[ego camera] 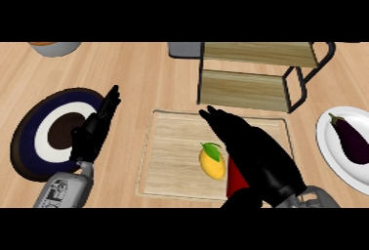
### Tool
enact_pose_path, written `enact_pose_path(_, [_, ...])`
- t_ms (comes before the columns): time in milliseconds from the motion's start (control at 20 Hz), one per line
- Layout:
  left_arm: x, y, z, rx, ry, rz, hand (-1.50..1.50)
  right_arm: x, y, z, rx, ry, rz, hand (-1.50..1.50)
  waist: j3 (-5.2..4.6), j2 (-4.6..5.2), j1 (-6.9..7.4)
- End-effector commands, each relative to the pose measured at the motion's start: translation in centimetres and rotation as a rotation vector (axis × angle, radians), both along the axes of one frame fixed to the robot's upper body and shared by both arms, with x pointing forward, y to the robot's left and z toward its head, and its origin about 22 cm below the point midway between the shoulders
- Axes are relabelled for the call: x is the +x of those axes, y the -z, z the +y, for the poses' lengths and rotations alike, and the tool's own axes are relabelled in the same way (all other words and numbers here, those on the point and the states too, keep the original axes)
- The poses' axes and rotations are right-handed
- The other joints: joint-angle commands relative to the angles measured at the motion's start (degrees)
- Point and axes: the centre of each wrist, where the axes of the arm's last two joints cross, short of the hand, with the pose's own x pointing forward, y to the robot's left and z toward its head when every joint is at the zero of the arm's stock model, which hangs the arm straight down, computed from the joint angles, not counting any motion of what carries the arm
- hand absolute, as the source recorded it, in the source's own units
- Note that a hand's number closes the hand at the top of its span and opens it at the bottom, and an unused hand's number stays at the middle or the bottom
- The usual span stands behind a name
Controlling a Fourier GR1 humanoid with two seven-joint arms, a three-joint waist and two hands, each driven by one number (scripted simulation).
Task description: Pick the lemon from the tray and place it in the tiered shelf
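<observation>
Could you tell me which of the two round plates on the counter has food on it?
The white plate at the right edge: it holds a purple eggplant. The dark blue ringed plate at the left, beside the left hand, holds nothing.

The whole view is filled by a counter top (144,73) of light wood, with a fine grain that runs mostly from front to back. The light is even and soft, and the shadows under the objects are weak. At the left lies a round plate (29,141) with a dark blue rim, a white ring and a dark brown middle. At the top left edge a grey bowl (56,48) is cut by the frame, with something orange inside. At the right edge lies a white plate (333,146), and on it rests a dark purple eggplant (350,139). A grey object (184,50) shows at the top, partly hidden.
</observation>
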Motion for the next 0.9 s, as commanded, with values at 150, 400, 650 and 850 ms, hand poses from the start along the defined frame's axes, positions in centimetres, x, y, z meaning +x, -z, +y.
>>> enact_pose_path(150, [-0.2, 0.6, 0.4, 0.005, 0.004, 0.007, 0.0, 0.2, 1.7, -0.7, -0.048, 0.036, 0.017, -1.5, 0.01, 0.02, -0.06])
enact_pose_path(400, [1.5, -0.7, -0.8, 0.009, 0.016, 0.012, 0.0, -1.2, 2.6, 1.1, -0.062, 0.036, 0.02, -1.5, 0.01, 0.02, -0.22])
enact_pose_path(650, [0.0, 1.3, 0.1, -0.013, 0.009, 0.008, 0.0, 0.5, 3.4, 1.9, -0.083, 0.038, 0.038, -1.5, 0.01, 0.03, -0.02])
enact_pose_path(850, [-1.0, 0.7, 1.3, 0.014, 0.008, -0.023, 0.0, 2.5, 3.1, 2.1, -0.111, 0.049, 0.03, -1.5, 0.01, 0.03, 0.23])
